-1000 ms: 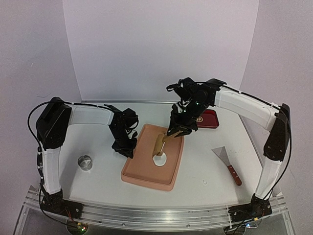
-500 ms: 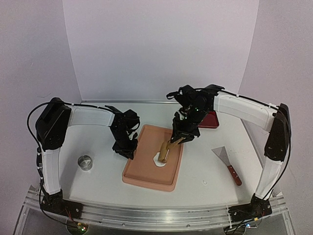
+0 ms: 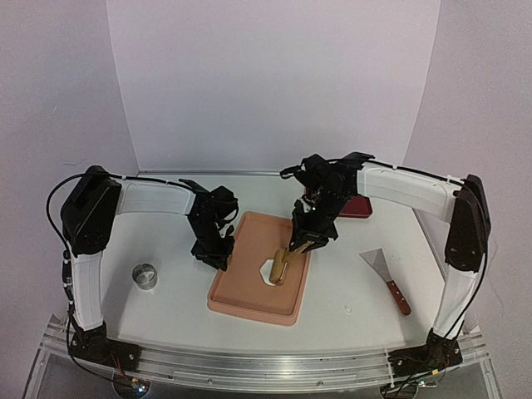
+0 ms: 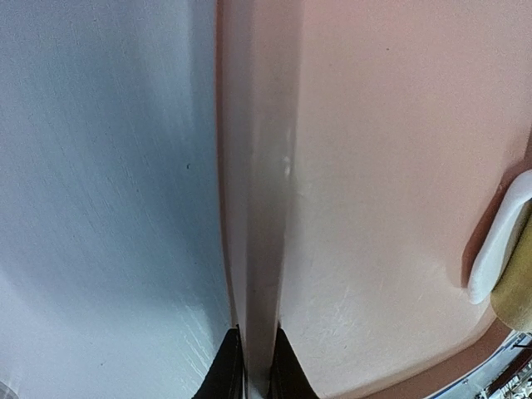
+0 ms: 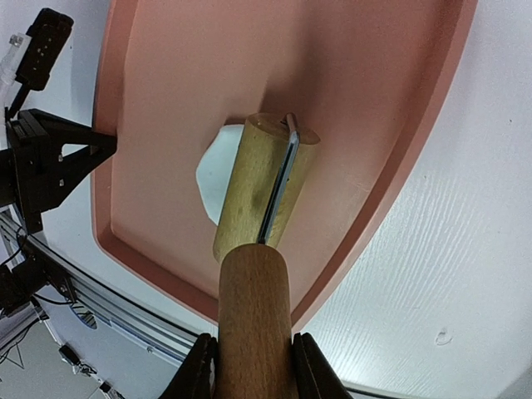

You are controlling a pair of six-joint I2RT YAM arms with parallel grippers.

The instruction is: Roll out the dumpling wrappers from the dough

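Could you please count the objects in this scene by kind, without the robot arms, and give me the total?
Trays: 2 (pink tray, red tray)
Rolling pin: 1
Dough piece: 1
Metal ring: 1
Scraper: 1
Total: 6

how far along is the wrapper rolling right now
Done: the dough sits on the pink tray, already pressed into a flattish, uneven white patch. In hand: the right gripper is shut on the rolling pin, whose barrel lies on the dough, while the left gripper pinches the tray's rim. Left: no neat round wrapper shows yet, and the metal ring stands unused left of the tray.
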